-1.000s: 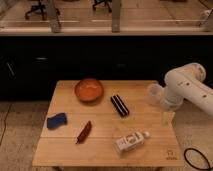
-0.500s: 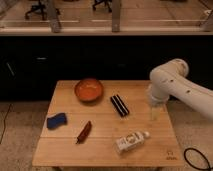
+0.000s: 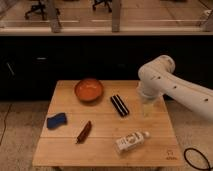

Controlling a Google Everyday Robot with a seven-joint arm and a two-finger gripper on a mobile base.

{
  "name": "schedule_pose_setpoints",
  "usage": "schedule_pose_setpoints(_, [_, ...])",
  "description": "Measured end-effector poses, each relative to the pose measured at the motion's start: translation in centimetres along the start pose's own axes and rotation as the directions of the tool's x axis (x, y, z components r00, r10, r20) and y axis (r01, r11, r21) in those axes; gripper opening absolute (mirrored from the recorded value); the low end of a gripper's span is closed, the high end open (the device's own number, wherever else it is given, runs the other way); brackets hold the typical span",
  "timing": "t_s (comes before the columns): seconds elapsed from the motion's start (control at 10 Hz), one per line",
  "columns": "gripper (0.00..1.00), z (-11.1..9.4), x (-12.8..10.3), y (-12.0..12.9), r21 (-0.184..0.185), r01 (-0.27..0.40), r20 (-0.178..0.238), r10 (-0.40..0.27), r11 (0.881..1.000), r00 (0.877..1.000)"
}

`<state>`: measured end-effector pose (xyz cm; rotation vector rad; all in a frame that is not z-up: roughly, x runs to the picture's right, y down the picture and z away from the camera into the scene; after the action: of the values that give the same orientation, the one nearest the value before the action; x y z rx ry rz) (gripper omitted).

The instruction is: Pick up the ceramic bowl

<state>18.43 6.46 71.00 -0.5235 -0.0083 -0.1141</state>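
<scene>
One high frontal view, angled down onto the wooden table (image 3: 105, 142), end effector (image 3: 146, 109) at frame right.

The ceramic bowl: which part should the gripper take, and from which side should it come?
Take the rim of the ceramic bowl on the side facing the gripper, coming down from above, one finger inside, one outside. The bowl sits upright, shallow and likely too wide to span. The gripper hangs over the table, right of the bowl in view, so that edge seems nearest.

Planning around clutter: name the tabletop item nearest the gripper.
The black ridged bar, just beside the gripper over the table's right side; the ceramic bowl, blue sponge, brown stick and bottle lie farther.
</scene>
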Motion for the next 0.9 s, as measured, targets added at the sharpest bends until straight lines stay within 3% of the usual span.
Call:
schedule_pose_setpoints(0.3, [0.80,0.0,-4.3,-1.8,0.012,0.071,-0.003,-0.071,0.997,0.997])
schedule_pose_setpoints(0.9, [0.80,0.2,-7.9,-3.5,0.030,0.185,-0.005,-0.185,0.982,0.983])
